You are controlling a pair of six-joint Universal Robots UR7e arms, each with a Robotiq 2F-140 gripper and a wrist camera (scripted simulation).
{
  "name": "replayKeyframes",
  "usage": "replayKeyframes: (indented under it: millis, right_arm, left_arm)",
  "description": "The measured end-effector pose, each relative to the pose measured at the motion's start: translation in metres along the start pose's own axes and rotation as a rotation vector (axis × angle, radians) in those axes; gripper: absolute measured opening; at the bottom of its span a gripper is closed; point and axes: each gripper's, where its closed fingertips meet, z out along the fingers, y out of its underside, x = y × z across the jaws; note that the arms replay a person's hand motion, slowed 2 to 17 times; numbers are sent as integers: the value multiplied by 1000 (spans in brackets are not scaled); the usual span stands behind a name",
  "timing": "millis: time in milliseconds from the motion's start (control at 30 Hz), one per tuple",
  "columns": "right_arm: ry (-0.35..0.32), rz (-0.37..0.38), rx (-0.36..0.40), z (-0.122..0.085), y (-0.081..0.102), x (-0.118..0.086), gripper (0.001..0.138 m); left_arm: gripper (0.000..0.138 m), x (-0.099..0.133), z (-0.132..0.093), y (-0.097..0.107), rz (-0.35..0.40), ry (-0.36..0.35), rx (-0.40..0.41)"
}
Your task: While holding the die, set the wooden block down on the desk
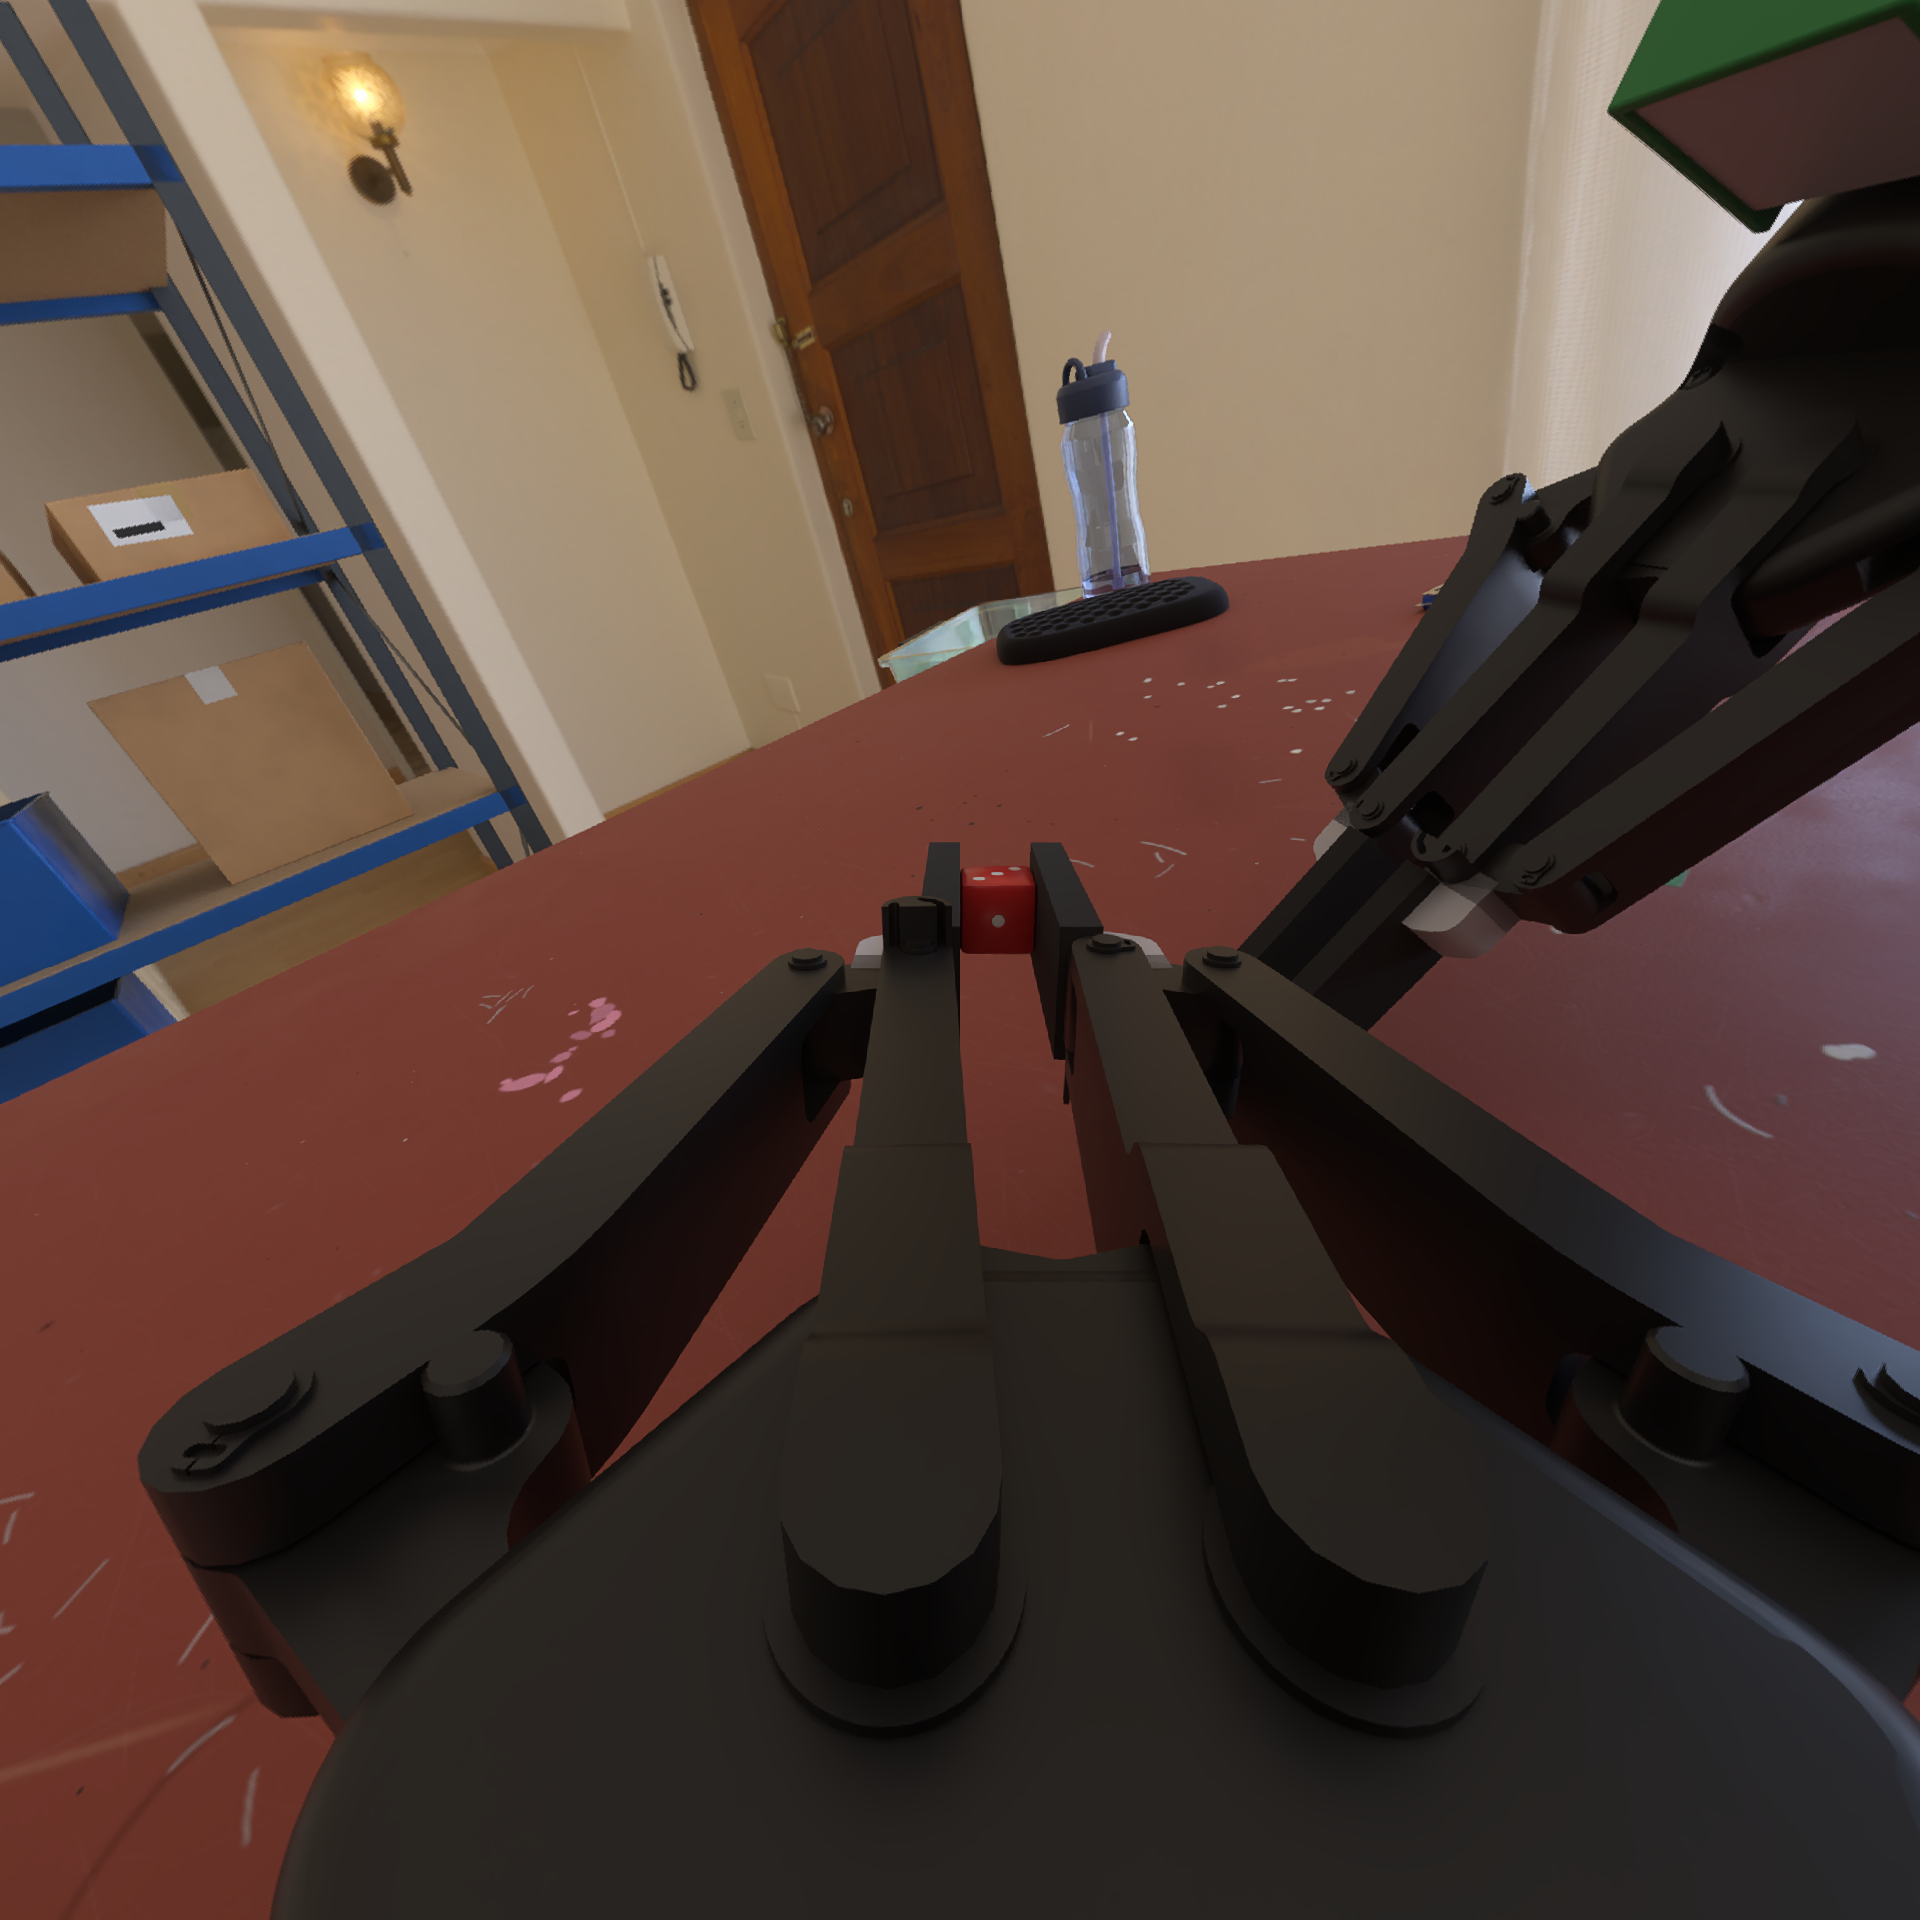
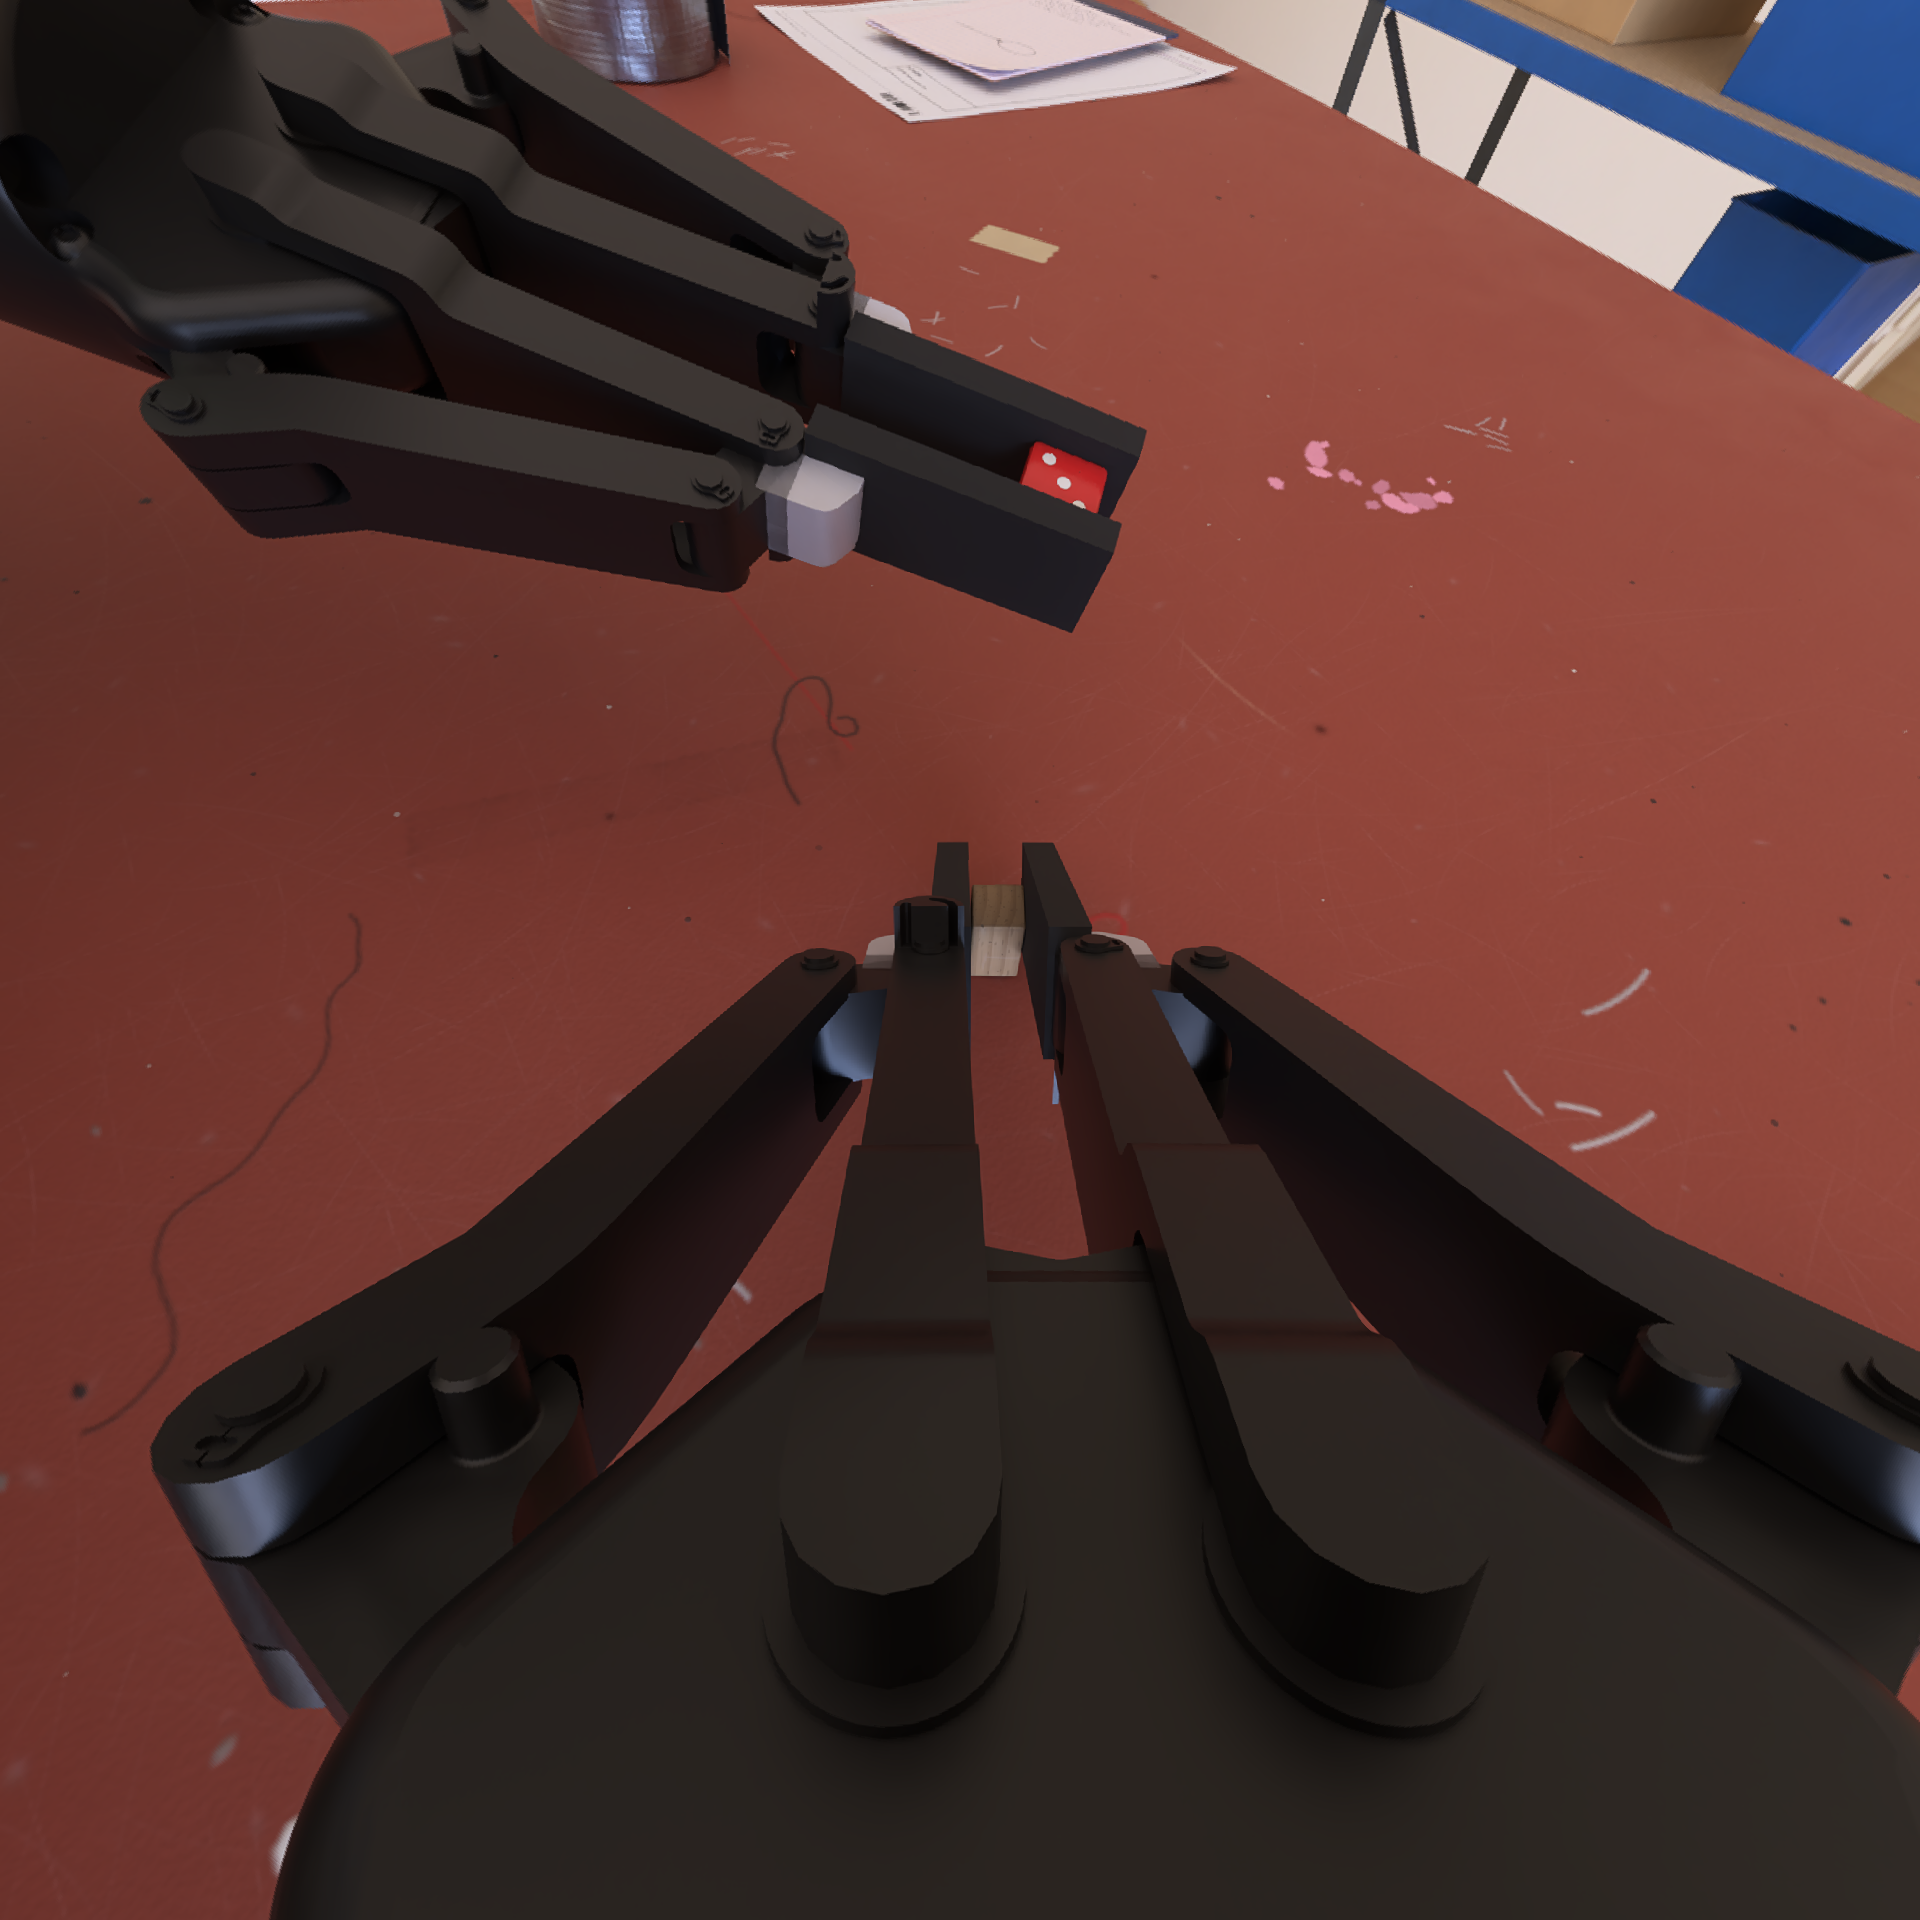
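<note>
My left gripper (image 1: 997, 883) is shut on a small red die (image 1: 997, 909) with white dots, held above the red-brown desk (image 1: 520, 1143). In the right wrist view the left gripper (image 2: 1112, 530) reaches in from the upper left with the die (image 2: 1062, 476) between its pads. My right gripper (image 2: 995, 878) is shut on a small pale wooden block (image 2: 995, 935), held over the desk (image 2: 1351, 779). In the left wrist view the right gripper's fingers (image 1: 1340, 956) come in from the right; the block is hidden there.
A clear water bottle (image 1: 1103, 478) and a black perforated pad (image 1: 1112, 618) stand at the desk's far side. Blue shelving (image 1: 208, 582) with cardboard boxes stands left. Papers (image 2: 997, 52) and a metal cup (image 2: 629, 36) lie at the far edge in the right wrist view.
</note>
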Motion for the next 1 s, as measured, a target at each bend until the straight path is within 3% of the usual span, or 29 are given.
replayKeyframes:
  millis: [1000]
  right_arm:
    - [-6,11,-3,-1,0,-1,16]
  left_arm:
    - [18,-4,-1,0,-10,-22,7]
